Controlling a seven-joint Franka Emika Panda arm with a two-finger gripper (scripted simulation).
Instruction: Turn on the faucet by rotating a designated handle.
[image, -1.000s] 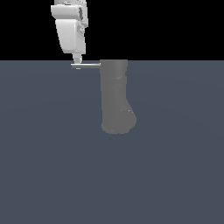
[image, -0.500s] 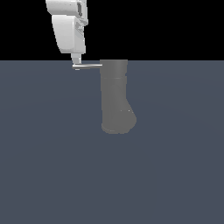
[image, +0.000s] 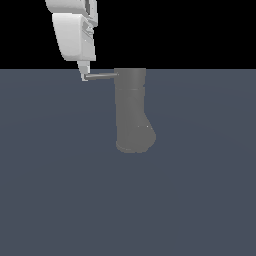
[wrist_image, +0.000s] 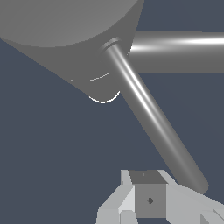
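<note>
Grey metal faucet (image: 132, 112) stands mid-counter (image: 55, 190); its stiff, slick handle (image: 102, 76) juts to exterior view's left. We'd push near its tip. End effector (image: 84, 73) there, finger spread unclear.

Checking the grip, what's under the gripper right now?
The free end of the handle sits directly under the gripper, beside the faucet. Actual contact is hidden, and another rod shows only in the wrist view.

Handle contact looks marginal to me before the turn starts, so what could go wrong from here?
1. The claw meets only the free tip of the handle, so it may slip off the end during the push.
2. The wrist view shows the handle beside the claw fingertip, not clearly gripped, so a push could glance past it.
</note>
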